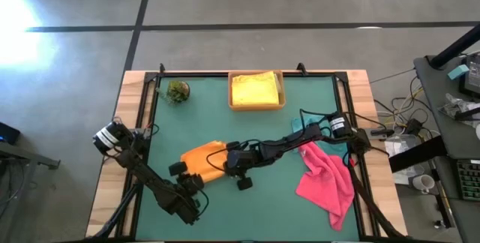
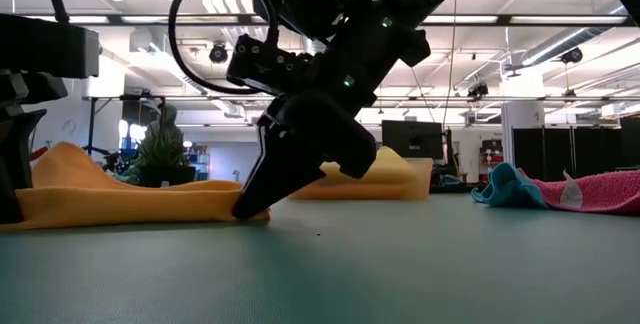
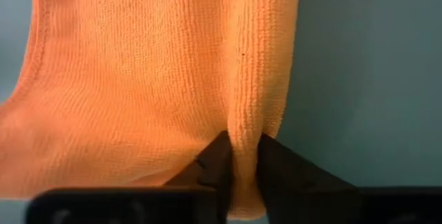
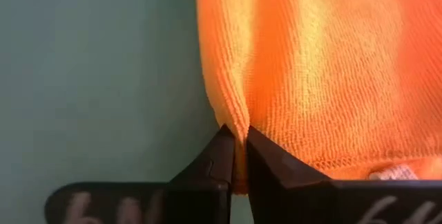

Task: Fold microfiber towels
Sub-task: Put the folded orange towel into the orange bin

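Note:
An orange towel [image 1: 201, 159] lies on the green mat toward the table's near side, bunched up in the low view [image 2: 120, 199]. My left gripper [image 1: 182, 169] is shut on its near left part, and my right gripper [image 1: 227, 162] is shut on its right end. A yellow towel [image 1: 255, 89] lies folded in the tan tray [image 1: 256, 109] at the far edge. Crumpled on the mat at the right is a pink towel [image 1: 326, 179], and a teal towel [image 1: 306, 127] lies just beyond it. My left gripper pinches a raised ridge of the orange towel [image 3: 243, 137] between its two fingers, close to one side edge and near a corner. The fingers slant down from the near left. The rest of the towel lies on the mat. My right gripper pinches a pucker of the orange towel [image 4: 237, 128] between its fingertips, right beside the towel's side edge and close to a hemmed corner. The fingers [image 2: 262, 189] slant down from the table's right side. The towel lies on the mat, humped up behind the hold.
A small green plant ball [image 1: 178, 91] sits at the far left of the mat. Black rails [image 1: 360, 108] frame the mat. Bare mat lies between the orange towel and the tray, and along the near edge.

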